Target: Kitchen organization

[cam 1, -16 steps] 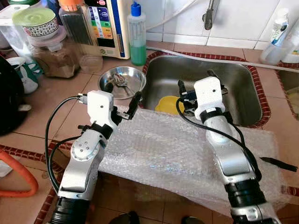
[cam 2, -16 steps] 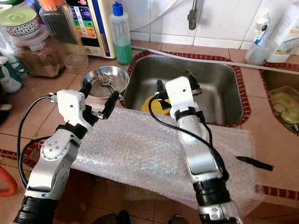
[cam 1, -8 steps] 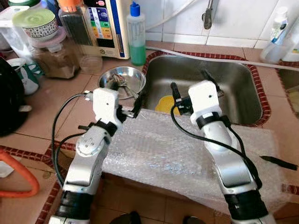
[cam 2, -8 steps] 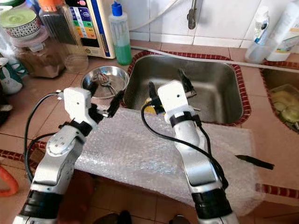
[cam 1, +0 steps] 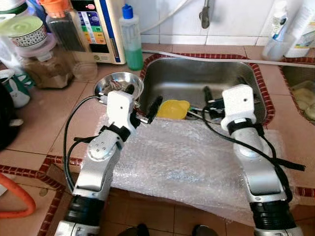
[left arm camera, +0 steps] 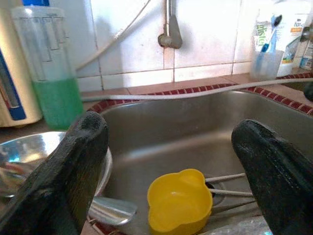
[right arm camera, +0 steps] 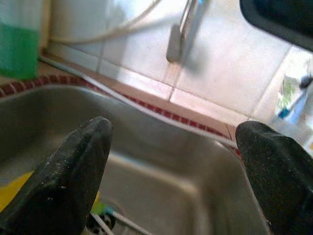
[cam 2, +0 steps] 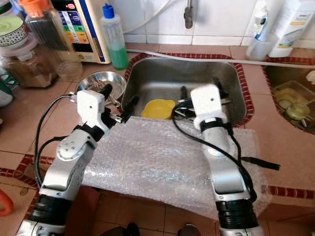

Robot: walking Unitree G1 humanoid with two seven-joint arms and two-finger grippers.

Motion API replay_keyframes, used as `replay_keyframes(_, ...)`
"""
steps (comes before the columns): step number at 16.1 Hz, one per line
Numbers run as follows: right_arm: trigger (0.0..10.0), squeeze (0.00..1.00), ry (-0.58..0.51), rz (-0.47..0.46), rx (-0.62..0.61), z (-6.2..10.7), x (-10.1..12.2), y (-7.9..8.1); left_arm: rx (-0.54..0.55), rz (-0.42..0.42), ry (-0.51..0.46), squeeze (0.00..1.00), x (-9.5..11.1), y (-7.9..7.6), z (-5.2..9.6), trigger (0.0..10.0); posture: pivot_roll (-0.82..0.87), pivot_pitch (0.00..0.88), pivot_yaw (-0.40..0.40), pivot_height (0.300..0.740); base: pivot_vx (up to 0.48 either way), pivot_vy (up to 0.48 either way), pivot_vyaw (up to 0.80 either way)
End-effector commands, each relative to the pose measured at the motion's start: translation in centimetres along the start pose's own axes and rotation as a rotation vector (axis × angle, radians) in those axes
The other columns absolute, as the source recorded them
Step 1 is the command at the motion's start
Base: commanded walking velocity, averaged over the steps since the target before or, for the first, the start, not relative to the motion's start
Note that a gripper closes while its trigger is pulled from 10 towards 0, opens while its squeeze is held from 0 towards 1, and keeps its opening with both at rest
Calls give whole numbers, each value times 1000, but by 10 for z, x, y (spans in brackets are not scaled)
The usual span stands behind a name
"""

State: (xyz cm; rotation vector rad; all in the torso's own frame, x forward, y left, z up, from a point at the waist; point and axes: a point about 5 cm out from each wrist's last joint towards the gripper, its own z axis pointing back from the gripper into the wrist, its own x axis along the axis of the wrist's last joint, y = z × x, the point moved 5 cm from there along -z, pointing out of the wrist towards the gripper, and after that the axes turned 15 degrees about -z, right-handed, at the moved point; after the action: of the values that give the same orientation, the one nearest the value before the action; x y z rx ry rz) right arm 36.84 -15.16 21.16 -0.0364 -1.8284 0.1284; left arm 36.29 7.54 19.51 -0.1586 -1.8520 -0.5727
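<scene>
Left end effector (cam 1: 142, 105) and right end effector (cam 1: 224, 94) released, apparently over sink (cam 1: 197, 78) edge near yellow cup (cam 1: 173, 109).

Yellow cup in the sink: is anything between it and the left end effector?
Nothing visible. The left end effector is open and looks straight at the yellow cup inside the sink, with clear space between. The steel bowl sits off to the side on the counter.
</scene>
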Motion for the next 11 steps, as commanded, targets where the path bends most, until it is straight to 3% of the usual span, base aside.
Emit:
replay_keyframes(1,10000,365,-13,-10,7,-3,4,2,1,-12,-6,0,3,3,-4,10000,-283,172,120,740,0,0,0)
replay_keyframes(5,10000,357,-13,-45,76,-2,7,16,-20,-49,12,0,-7,2,3,10000,-273,192,107,740,0,0,0)
replay_keyframes(7,10000,224,-9,-75,95,-3,12,21,-15,-48,34,0,-16,4,8,10000,-271,203,96,740,0,0,0)
replay_keyframes(9,10000,0,21,-143,111,-1,14,22,-6,-49,48,0,-24,4,9,10000,-277,213,83,740,0,0,0)
replay_keyframes(11,10000,0,35,-163,118,3,15,21,-6,-63,45,0,-26,2,8,10000,-289,218,77,740,0,0,0)
